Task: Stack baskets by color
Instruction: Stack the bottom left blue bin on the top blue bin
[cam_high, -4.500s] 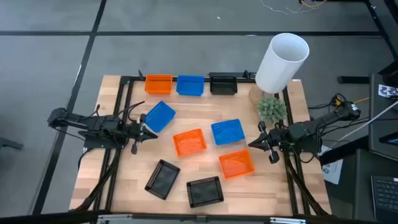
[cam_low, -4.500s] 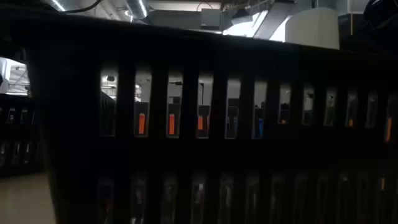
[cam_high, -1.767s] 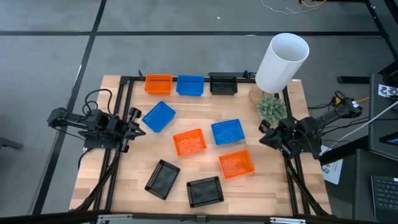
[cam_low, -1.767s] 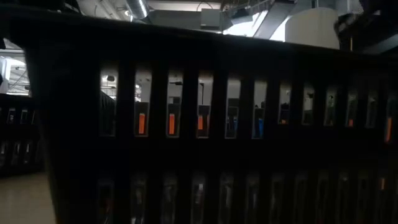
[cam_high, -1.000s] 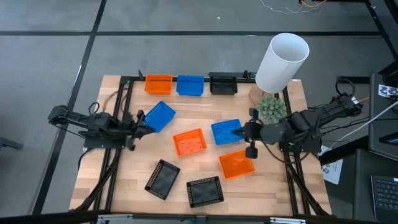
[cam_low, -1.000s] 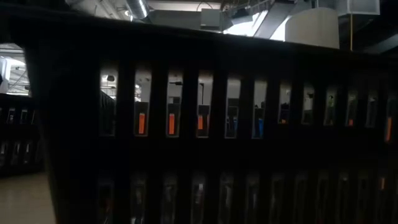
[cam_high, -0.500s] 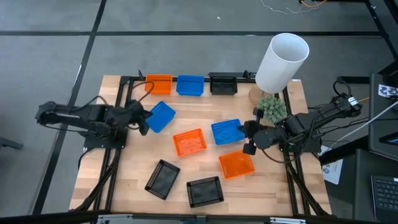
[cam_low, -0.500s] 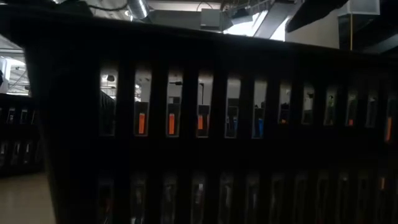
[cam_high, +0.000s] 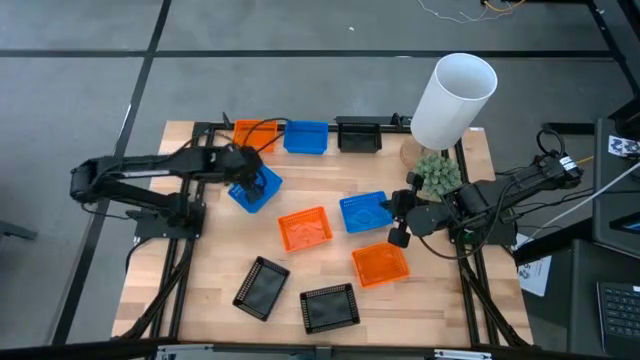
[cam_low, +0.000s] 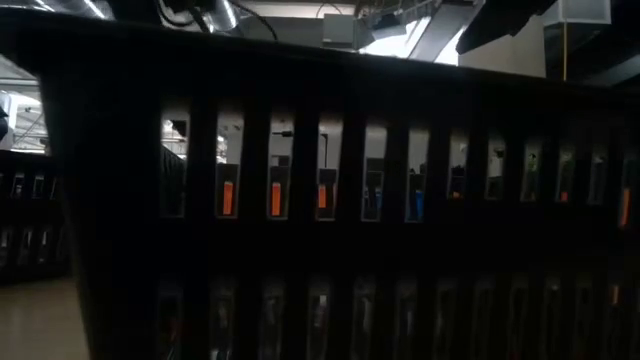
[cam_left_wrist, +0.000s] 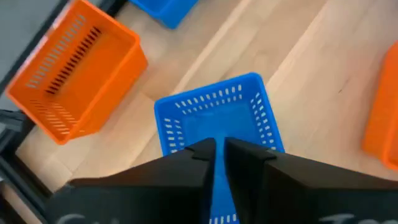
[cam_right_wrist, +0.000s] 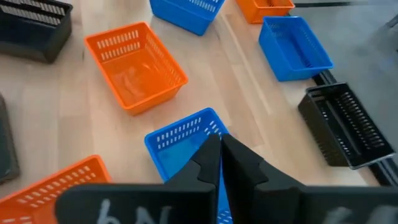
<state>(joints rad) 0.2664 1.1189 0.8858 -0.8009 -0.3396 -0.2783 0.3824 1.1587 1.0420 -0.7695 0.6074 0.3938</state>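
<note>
High view: left claw (cam_high: 243, 172) over loose blue basket (cam_high: 256, 187) at table's 10 o'clock; basket's long axis runs 1 to 7 o'clock. Right claw (cam_high: 397, 215) at 3 o'clock edge of second blue basket (cam_high: 364, 211).

Low view: black basket wall (cam_low: 320, 200) blocks most.

Left wrist view: fingers (cam_left_wrist: 242, 155) near together, above basket (cam_left_wrist: 214, 118).

Right wrist view: fingers (cam_right_wrist: 211, 155) together at basket (cam_right_wrist: 180, 140) rim.

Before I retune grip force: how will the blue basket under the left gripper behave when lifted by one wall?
The blue basket probably stays stiff, since its slotted plastic walls hold their shape. It looks thin and empty, so likely light. Pinched at one wall by the left gripper, it may tilt.
</note>
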